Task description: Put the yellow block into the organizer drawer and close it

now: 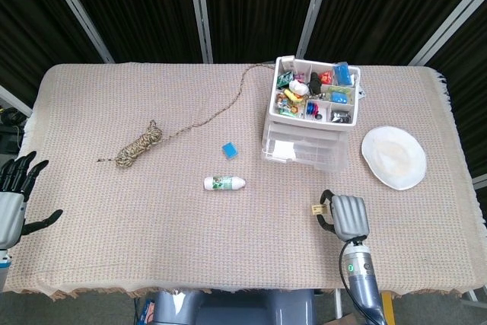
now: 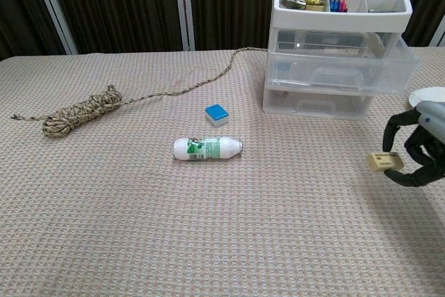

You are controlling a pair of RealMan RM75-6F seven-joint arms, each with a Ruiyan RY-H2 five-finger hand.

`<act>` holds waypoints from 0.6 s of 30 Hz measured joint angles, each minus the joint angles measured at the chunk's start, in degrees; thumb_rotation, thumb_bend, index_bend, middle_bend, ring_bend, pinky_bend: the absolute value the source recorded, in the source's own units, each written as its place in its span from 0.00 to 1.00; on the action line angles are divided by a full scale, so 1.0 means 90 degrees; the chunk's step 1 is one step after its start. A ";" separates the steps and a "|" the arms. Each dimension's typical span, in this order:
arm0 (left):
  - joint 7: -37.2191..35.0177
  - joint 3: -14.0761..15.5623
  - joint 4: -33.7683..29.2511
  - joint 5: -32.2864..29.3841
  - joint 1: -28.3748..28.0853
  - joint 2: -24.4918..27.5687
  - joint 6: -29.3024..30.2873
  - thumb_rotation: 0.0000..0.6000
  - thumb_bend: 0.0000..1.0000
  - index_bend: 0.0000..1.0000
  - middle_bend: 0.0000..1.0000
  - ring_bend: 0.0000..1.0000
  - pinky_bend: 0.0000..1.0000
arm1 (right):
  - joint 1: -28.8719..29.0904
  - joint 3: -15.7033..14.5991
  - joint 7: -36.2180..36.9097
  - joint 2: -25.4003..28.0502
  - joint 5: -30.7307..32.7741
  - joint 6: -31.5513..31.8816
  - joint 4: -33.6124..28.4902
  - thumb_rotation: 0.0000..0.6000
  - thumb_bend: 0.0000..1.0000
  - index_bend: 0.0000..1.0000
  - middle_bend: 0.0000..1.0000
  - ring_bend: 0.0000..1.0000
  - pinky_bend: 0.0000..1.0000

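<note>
Head view: one yellow block [image 1: 318, 208] apparently pinched by right hand [image 1: 347, 216].

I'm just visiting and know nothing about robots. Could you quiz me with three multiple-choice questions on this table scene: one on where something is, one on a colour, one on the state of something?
1. Where does the white plate lie?
A. right of the organizer
B. beside the rope coil
C. under the bottle

2. What colour is the top of the small block near the white bottle?
A. red
B. blue
C. green

3. What is the right hand doing?
A. lying flat and empty
B. pressing the bottle
C. holding the yellow block

Answers:
1 A: the head view shows it right of the drawers.
2 B: its top is blue.
3 C: the block sits pinched in its fingers, off the cloth.
</note>
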 measured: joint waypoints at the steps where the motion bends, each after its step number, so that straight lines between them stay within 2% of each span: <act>1: 0.0002 0.0000 0.0000 0.0003 0.0000 -0.0001 0.0002 1.00 0.18 0.12 0.00 0.00 0.00 | -0.0054 0.0015 0.0057 0.0115 -0.0015 0.0066 -0.0160 1.00 0.22 0.59 0.88 0.85 0.66; 9: 0.0034 -0.0001 0.0007 0.0014 -0.0002 -0.0013 0.0012 1.00 0.18 0.12 0.00 0.00 0.00 | -0.0208 0.0377 0.0211 0.0775 -0.0210 0.0511 -0.1234 1.00 0.22 0.59 0.88 0.85 0.66; 13: 0.0034 0.0000 0.0011 0.0019 -0.0001 -0.0014 0.0018 1.00 0.18 0.12 0.00 0.00 0.00 | -0.0113 0.0857 0.0058 0.1086 -0.0130 0.0586 -0.1721 1.00 0.22 0.59 0.88 0.85 0.66; 18: 0.0018 0.0002 0.0017 0.0021 0.0001 -0.0012 0.0019 1.00 0.18 0.12 0.00 0.00 0.00 | 0.0212 0.1418 -0.0242 0.1237 0.0287 0.0486 -0.1853 1.00 0.22 0.59 0.88 0.85 0.66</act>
